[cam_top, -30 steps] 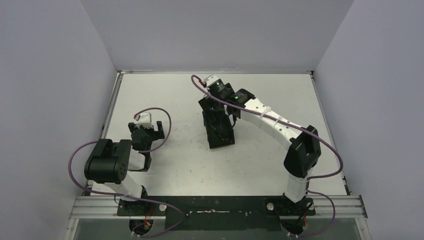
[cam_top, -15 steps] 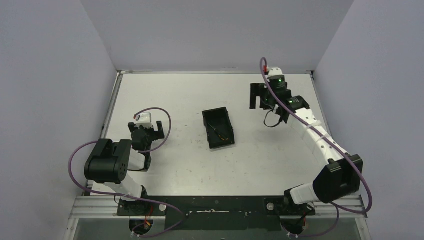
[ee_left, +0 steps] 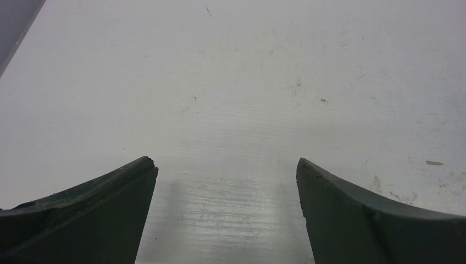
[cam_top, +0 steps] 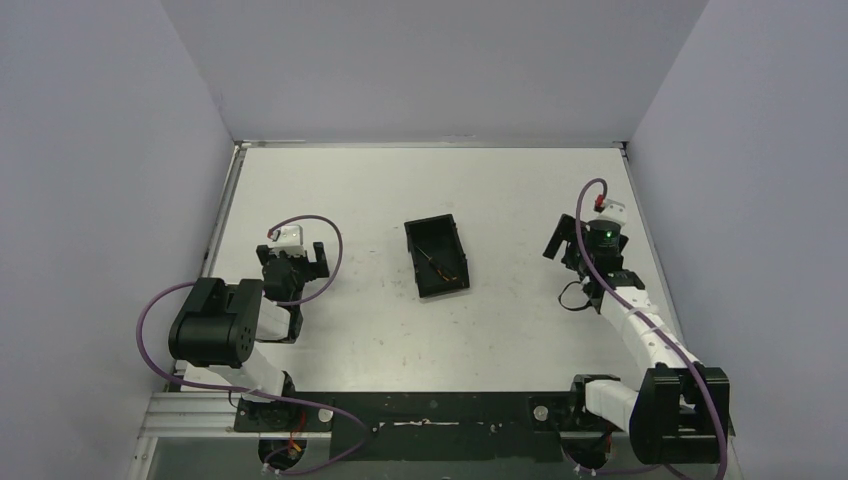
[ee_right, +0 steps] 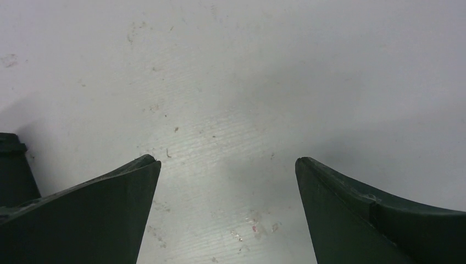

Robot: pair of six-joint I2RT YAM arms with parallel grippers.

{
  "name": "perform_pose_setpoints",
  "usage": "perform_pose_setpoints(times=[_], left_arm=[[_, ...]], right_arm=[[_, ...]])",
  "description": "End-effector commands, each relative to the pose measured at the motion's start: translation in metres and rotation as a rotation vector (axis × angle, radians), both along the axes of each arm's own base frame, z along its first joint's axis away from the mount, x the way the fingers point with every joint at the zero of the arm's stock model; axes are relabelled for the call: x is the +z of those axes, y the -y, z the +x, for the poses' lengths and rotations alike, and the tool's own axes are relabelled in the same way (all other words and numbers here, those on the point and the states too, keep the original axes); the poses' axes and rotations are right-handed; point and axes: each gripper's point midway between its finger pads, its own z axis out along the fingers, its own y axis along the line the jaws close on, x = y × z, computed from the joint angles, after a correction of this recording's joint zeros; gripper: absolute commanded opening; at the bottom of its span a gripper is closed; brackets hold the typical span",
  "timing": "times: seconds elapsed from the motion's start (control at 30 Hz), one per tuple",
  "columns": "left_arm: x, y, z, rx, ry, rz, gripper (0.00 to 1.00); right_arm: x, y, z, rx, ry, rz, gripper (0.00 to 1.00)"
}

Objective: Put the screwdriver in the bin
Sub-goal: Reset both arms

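Note:
The black bin [cam_top: 437,258] sits at the middle of the white table. The screwdriver [cam_top: 438,264], thin with an orange-and-black handle, lies inside it. My right gripper [cam_top: 562,240] is open and empty, low over the table well right of the bin; its wrist view [ee_right: 226,162] shows bare table between the fingers and a dark corner at the left edge [ee_right: 11,165]. My left gripper [cam_top: 300,262] is open and empty over the table left of the bin; its wrist view [ee_left: 225,162] shows only bare table.
Grey walls enclose the table on the left, back and right. The table [cam_top: 350,190] carries small scuffs and specks. The arm bases stand on a black rail [cam_top: 430,410] at the near edge.
My right arm has pulled away from the bin, swung to the back right, then drawn back toward the near right side. The screwdriver now lies in the bin. The left arm has not moved.

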Motion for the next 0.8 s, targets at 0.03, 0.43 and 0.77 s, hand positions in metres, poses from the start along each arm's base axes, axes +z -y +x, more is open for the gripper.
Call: perform_pose_setpoints(times=[0.03,0.43,0.77], left_arm=[[0.024,-0.001,0.013,-0.002,0.087,0.003,0.97],[0.024,-0.001,0.014,-0.002,0.088,0.003,0.97],[0.024,-0.001,0.013,-0.002,0.087,0.003,0.97]], right_arm=[[0.016,0.010,0.018,-0.064,0.146,0.028,1.00],[0.017,-0.009,0.018,0.048,0.196,0.068,1.00],[0.030,-0.023,0.019,0.135,0.243,0.089,1.00]])
